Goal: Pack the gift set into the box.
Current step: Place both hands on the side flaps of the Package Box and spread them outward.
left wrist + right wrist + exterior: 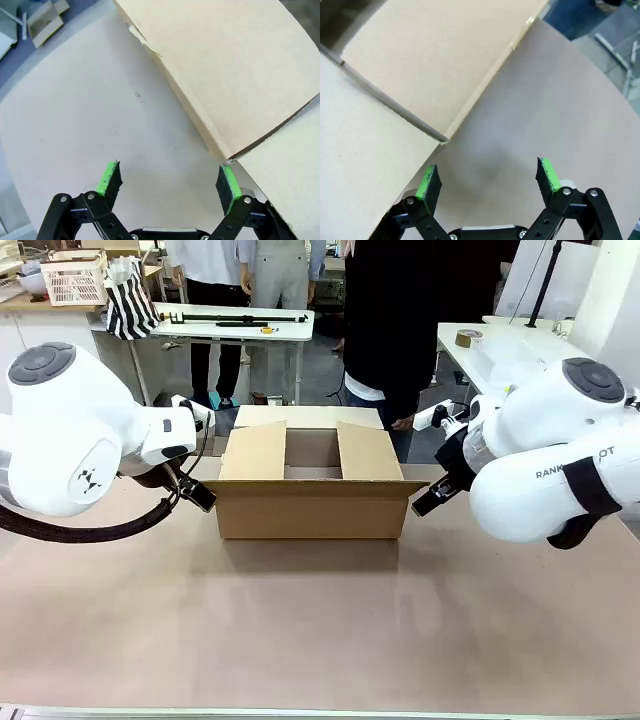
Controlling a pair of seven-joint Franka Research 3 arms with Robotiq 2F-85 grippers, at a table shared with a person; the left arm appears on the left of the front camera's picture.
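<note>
The left gripper (198,493) hangs low at the nine o'clock end of the box (310,508), its green pads (111,180) spread wide with nothing between them. In the left wrist view one pad is just beside the box's bottom corner, probably so that this arm can brace or steady that end. The box sits on the table (320,630) at mid-width, toward twelve o'clock and close to the person (385,330). Its side flaps are folded in, so the mouth is only partly open for packing. At its three o'clock end the right gripper (432,502) mirrors the left: released, empty, and near the lower corner. The two arms bracket the box, which seems meant to keep it from sliding.
</note>
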